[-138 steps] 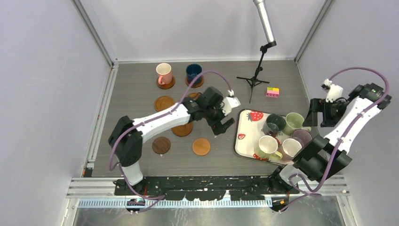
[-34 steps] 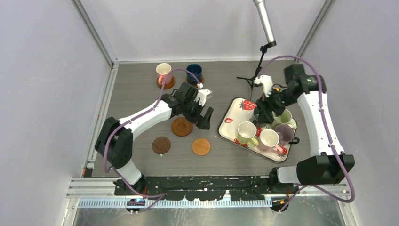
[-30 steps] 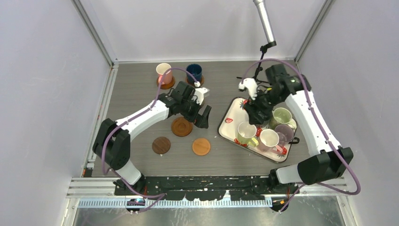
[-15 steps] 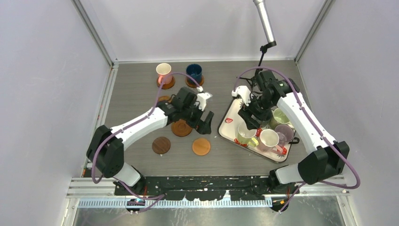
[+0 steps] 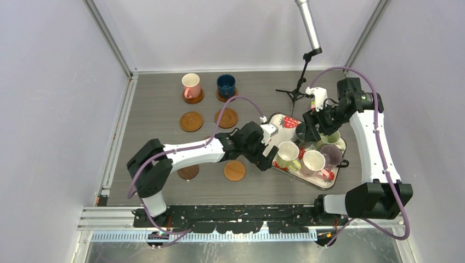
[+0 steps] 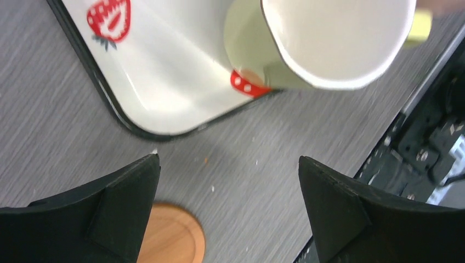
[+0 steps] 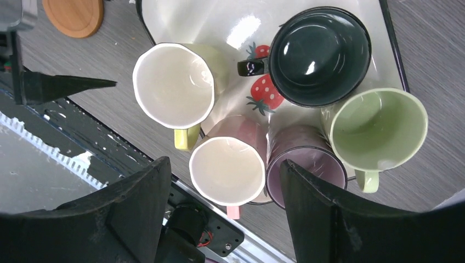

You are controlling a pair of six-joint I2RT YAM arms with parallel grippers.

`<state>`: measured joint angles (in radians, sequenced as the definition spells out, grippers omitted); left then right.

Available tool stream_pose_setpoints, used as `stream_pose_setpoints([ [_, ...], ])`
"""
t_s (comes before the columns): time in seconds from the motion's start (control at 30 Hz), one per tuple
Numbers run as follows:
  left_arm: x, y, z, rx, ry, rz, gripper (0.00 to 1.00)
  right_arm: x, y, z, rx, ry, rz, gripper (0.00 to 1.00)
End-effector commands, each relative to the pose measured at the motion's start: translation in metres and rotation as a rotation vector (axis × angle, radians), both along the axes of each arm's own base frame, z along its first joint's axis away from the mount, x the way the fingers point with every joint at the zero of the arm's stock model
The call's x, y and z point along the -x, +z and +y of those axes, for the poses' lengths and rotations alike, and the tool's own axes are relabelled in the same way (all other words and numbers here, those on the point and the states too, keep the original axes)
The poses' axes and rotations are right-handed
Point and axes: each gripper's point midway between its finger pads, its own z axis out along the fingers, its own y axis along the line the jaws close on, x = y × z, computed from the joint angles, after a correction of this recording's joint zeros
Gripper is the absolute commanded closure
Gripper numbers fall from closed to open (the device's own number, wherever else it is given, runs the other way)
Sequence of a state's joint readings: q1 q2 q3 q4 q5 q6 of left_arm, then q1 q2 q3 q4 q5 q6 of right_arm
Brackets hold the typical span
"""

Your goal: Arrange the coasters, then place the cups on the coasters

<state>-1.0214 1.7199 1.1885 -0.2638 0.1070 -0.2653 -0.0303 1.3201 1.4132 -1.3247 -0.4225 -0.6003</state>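
From above, my left pincer (image 5: 268, 157) is low at the near left edge of the tray (image 5: 285, 121). The pale yellow cup (image 5: 286, 153) stands just beside it on the right, nearer this arm than the other. A bare coaster (image 5: 234, 170) lies just to its left on the counter (image 5: 159, 109). My right pincer (image 5: 307, 130) hangs over the tray's far side.

Through my left wrist, the jaws stand wide with counter and part of the bare coaster between them. The cup is ahead and to the right, upright and untouched, its handle on the far side.

Through my right wrist, the jaws are well apart and empty, above the cups. The cream-pink cup (image 7: 227, 170) shows between them, with the dark grey cup (image 7: 321, 55) further ahead.
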Motion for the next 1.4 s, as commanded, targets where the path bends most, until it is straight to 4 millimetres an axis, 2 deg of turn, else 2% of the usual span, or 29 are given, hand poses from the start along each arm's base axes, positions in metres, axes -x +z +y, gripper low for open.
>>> stream_pose_setpoints([
  [0.0, -0.026, 0.031, -0.044, 0.254, 0.096, -0.041, 0.0, 0.003, 0.018, 0.0, -0.066, -0.026, -0.022, 0.23],
  [0.1, -0.024, 0.03, -0.056, 0.334, 0.071, -0.038, 0.0, 0.003, 0.019, -0.003, -0.083, -0.042, -0.011, 0.23],
  [0.43, -0.019, 0.018, -0.06, 0.373, -0.018, -0.117, 0.0, 0.0, 0.018, -0.003, -0.105, -0.056, -0.001, 0.23],
  [0.87, -0.046, 0.01, -0.058, 0.336, 0.055, -0.171, 0.0, 0.0, 0.02, -0.004, -0.101, -0.061, -0.008, 0.23],
  [1.23, -0.081, 0.009, -0.047, 0.345, 0.14, -0.17, 0.0, 0.002, 0.017, -0.006, -0.095, -0.061, -0.002, 0.23],
  [1.37, -0.1, 0.005, -0.042, 0.344, 0.19, -0.152, 0.0, 0.002, 0.016, -0.007, -0.092, -0.063, 0.0, 0.23],
])
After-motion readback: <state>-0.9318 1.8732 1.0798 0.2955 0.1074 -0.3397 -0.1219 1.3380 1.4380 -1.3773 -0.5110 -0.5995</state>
